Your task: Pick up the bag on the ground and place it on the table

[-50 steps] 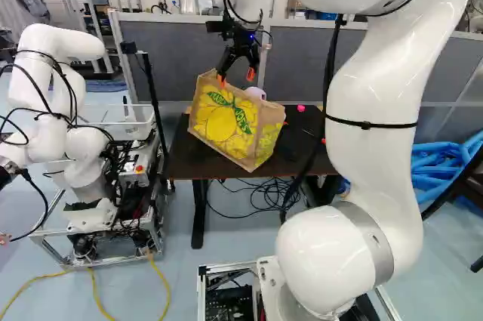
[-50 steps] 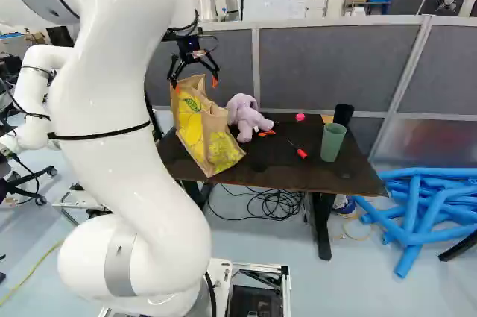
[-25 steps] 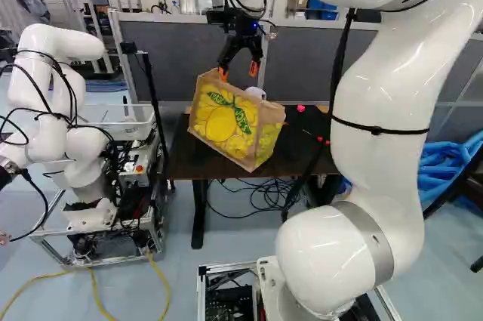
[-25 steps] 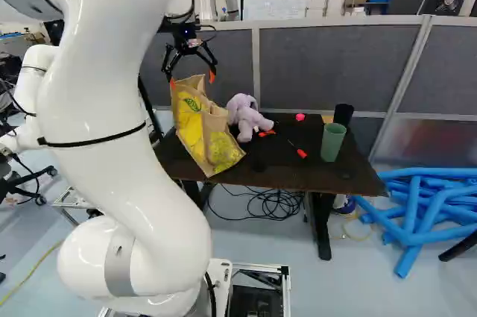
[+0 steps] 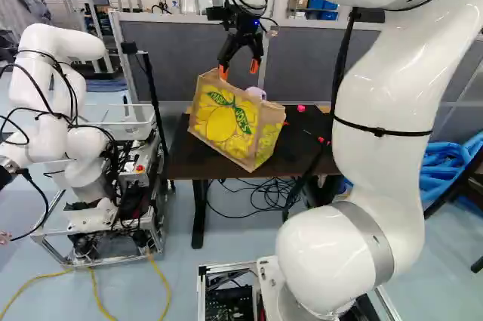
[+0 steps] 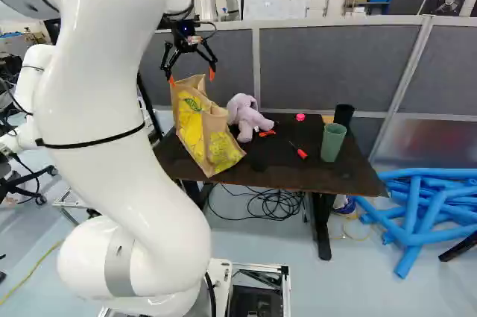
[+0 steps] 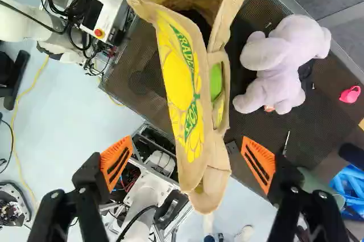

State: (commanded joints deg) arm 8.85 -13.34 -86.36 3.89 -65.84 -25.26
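Observation:
Just above the top of the bag, my gripper (image 5: 238, 72) hangs with its fingers spread. In the wrist view the gripper (image 7: 187, 162) stands wide open, an orange pad on either side of the bag's near end, touching neither side. The tan and yellow bag (image 5: 223, 121) rests tilted on the dark table (image 6: 313, 171), at its left end, with its lower corner over the front edge. In the wrist view the bag (image 7: 182, 88) shows its open mouth and a green thing inside.
A lilac plush toy (image 6: 246, 115) sits beside the bag. Farther along the table are a green cup (image 6: 333, 142), a black cup (image 6: 343, 114), a red-handled tool (image 6: 301, 153) and a pink item (image 6: 300, 117). Another robot (image 5: 56, 109) stands at the left. Grey partitions (image 6: 335, 67) rise behind the table.
My open gripper has risen a little, and in the left base view moved slightly right. The arm's upper links have shifted with it. The bag and the base have stayed put.

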